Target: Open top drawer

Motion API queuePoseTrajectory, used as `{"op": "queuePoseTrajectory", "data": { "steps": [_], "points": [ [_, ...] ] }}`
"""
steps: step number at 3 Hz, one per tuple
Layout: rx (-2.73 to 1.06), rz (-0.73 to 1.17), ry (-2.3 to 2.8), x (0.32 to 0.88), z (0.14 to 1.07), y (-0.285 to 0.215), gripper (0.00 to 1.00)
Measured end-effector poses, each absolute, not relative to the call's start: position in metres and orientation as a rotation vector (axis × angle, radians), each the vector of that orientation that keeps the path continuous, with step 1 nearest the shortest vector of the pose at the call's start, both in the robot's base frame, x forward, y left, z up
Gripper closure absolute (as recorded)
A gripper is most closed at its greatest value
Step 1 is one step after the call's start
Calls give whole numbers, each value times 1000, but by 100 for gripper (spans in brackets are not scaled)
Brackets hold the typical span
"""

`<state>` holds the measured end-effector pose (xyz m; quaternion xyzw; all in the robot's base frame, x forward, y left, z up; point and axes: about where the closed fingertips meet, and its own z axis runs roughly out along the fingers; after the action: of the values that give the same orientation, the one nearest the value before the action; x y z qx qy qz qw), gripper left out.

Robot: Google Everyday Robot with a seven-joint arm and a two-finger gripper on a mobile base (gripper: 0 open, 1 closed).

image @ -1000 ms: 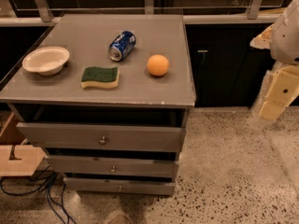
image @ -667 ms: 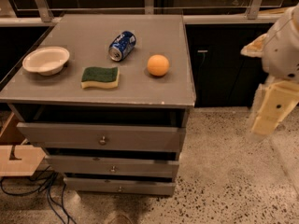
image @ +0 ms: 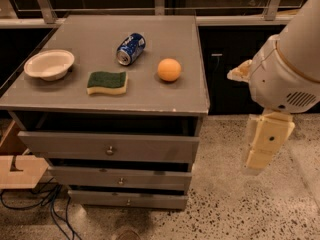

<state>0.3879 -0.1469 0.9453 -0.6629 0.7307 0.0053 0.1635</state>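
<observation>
At 3 o'clock in your view: cream plastic gripper (image: pixel 263 151), hanging below the white arm (image: pixel 290 74), well apart from the cabinet; you cannot tell how wide it stands. At its 9 o'clock: wide grey top drawer (image: pixel 65 145), small round metal knob (image: pixel 110 150) centred. At 11 o'clock, on the flat grey cabinet top (image: pixel 165 98): round orange fruit (image: pixel 169 69), blue drink can (image: pixel 130 48) on its side, green-and-yellow sponge (image: pixel 107 82), white bowl (image: pixel 49 64).

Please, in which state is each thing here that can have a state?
Large grey top drawer: looks shut, knob untouched.
Middle grey drawer: looks shut.
Bottom grey drawer: looks shut.
Blue soda can: lying on its side.
White bowl: upright, empty.
Cream gripper: hanging right of the cabinet, touching nothing.
</observation>
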Motion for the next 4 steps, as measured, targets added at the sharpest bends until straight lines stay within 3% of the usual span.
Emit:
{"op": "queuePoseTrajectory", "data": {
  "steps": [1, 3, 4],
  "points": [
    [-1890, 15, 2083, 388, 945, -147, 0],
    [-1956, 200, 2049, 349, 867, -79, 0],
    [-1957, 199, 2048, 349, 866, -79, 0]
  ]
}}
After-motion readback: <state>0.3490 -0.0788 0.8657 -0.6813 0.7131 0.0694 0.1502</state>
